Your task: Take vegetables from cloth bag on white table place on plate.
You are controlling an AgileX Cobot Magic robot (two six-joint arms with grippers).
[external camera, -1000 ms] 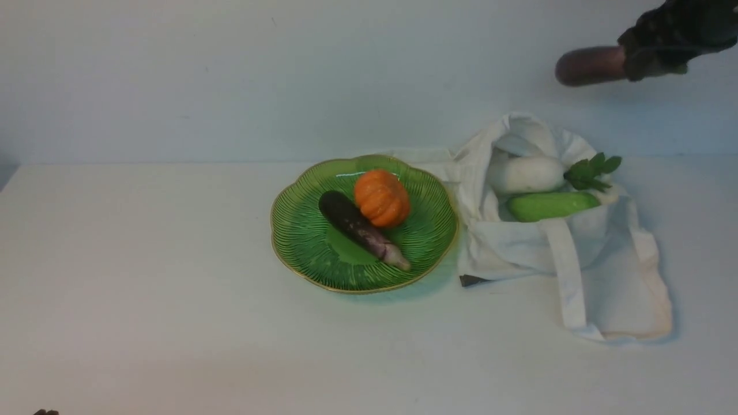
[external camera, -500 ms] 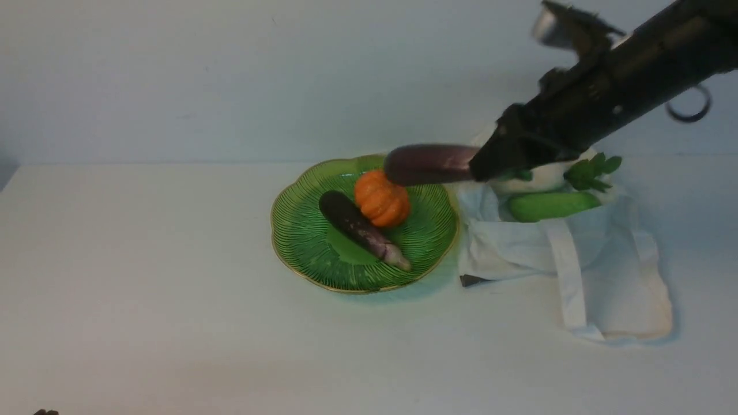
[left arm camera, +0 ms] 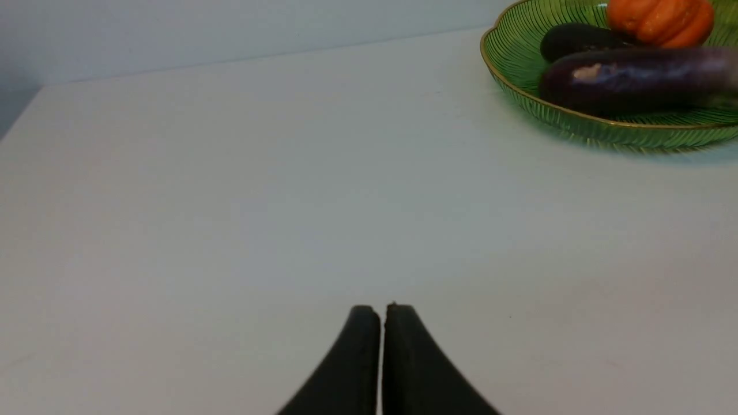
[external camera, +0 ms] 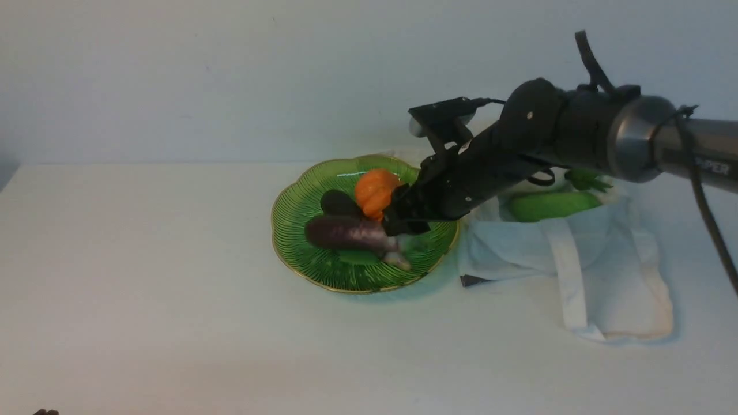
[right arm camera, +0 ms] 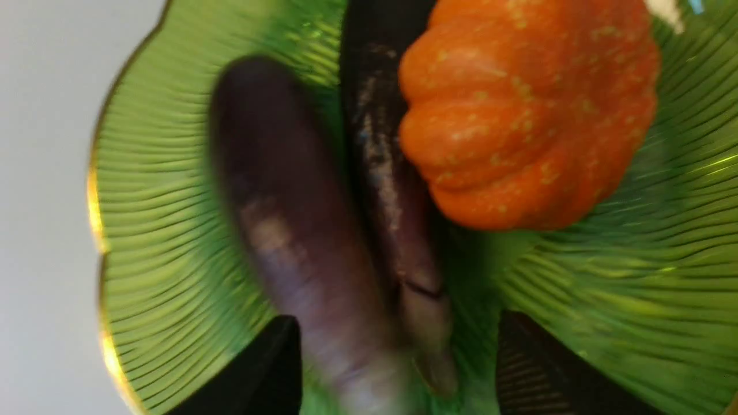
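Plate (external camera: 297,230): purple eggplant (external camera: 340,233), blackish eggplant (external camera: 339,203), pumpkin (external camera: 375,190). Bag (external camera: 611,276): cucumber (external camera: 548,206).

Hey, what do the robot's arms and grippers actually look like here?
The right arm is a grey metallic tube with pale lettering, turning matte black toward the wrist, with black cables looped along it and a small camera block. The right gripper and left gripper have black jaws.

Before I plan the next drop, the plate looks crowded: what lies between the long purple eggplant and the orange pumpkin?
The shorter blackish eggplant lies between the long purple eggplant and the pumpkin; the right wrist view shows it.
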